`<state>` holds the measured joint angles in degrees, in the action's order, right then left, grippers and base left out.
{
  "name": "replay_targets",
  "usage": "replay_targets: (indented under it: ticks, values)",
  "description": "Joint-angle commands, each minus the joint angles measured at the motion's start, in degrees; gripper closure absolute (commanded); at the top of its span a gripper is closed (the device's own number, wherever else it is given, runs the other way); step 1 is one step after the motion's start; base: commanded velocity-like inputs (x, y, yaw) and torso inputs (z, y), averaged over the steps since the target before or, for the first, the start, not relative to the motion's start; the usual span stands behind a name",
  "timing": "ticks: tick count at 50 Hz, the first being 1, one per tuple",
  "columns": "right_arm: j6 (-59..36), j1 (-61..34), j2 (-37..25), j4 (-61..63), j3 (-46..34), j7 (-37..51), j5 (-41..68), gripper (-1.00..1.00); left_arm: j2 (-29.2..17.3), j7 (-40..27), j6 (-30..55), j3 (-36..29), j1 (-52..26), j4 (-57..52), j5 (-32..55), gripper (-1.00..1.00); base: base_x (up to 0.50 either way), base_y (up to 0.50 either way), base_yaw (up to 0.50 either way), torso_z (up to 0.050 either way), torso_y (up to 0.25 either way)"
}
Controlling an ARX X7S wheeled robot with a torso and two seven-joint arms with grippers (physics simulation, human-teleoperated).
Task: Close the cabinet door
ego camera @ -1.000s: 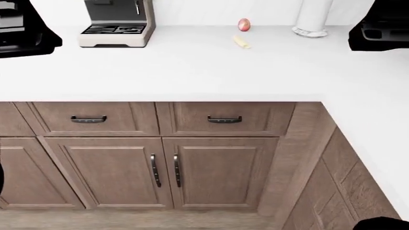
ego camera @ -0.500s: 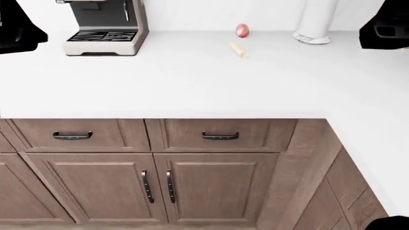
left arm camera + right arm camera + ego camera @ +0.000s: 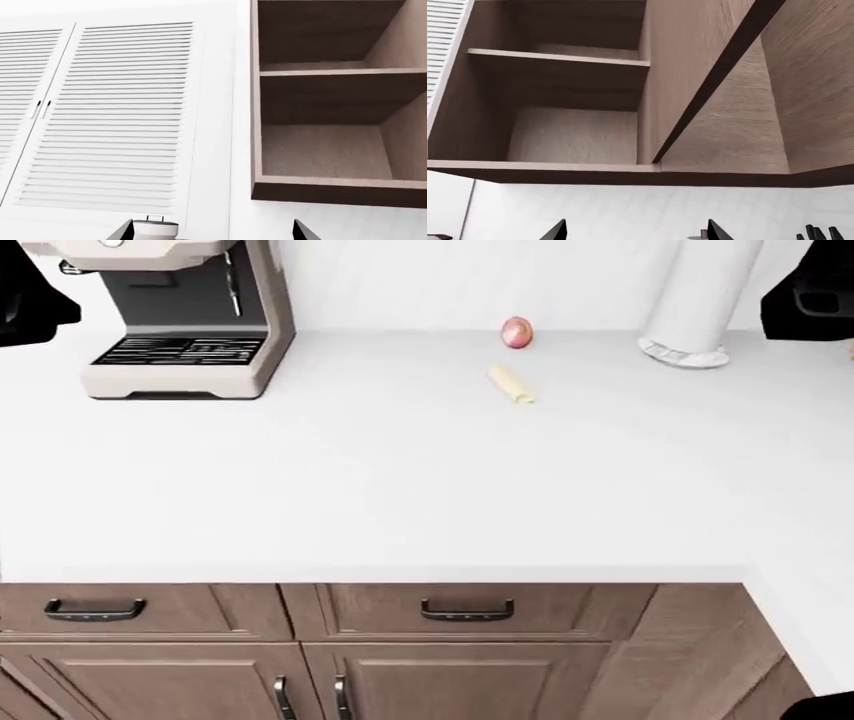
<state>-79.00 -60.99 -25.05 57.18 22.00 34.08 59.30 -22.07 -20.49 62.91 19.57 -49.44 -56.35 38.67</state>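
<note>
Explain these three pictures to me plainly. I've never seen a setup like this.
This is a simulated two-armed robot in a kitchen. One picture looks down from its head: a white counter with a coffee machine, a small red onion and a pale stick, above wooden drawers. The other two come from cameras near each gripper, aimed up at the wall cabinet. It stands open, shelves bare, its door swung outward. Both grippers look open and hold nothing.
</note>
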Motion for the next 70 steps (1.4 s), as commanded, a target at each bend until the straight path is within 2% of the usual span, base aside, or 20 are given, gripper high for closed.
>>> replay_targets:
  ticks: [1,30,34,43,45,49,52,70]
  values:
    - [1.2,0.6,-0.8,-0.3,-0.5,0.9,0.7,-1.00,-0.5,-0.7,-0.2,0.1,0.1,-0.1,1.1,-1.00,0.50,0.00,0.00,0.000,0.000]
    - [4.8,1.6,-3.7,-1.4,-3.9,2.3,-1.0,-1.00,-1.5,-2.1,-2.0,-0.6,0.6,1.3,1.8,-1.00,0.44,0.00,0.00,0.000,0.001]
    - [2.3,-0.8,-3.7,-2.4,-2.5,3.9,3.4,-1.00,-1.7,-2.4,-1.8,-0.3,0.4,1.1,2.5,-1.00,0.00,0.00,0.00,0.000,0.000]
    - [-8.0,-12.3,-3.5,-6.8,0.4,17.4,13.6,-1.00,-2.1,-2.8,-1.8,0.0,0.3,1.2,3.2,-1.00,0.00,0.00,0.00,0.000,0.000]
    - [-5.5,-13.0,-4.2,-6.4,1.2,15.9,12.7,-1.00,-2.2,-3.0,-1.5,0.4,0.2,1.0,3.7,-1.00,0.00,0.00,0.00,0.000,0.000]
    - [1.0,-13.7,-6.4,-6.8,1.2,7.2,10.4,-1.00,-2.4,-3.2,-1.4,0.3,-0.1,1.0,4.1,-1.00,0.00,0.00,0.00,0.000,0.000]
    - [2.3,-14.7,-8.0,-7.4,1.9,5.9,9.3,-1.00,-2.5,-3.3,-1.6,0.0,-0.2,1.3,4.0,-1.00,0.00,0.00,0.00,0.000,0.000]
    - [0.6,-14.5,-14.7,-13.1,10.5,10.7,8.5,-1.00,-3.0,-5.2,-0.4,-1.3,-1.9,1.0,5.4,-1.00,0.00,0.00,0.00,0.000,0.000]
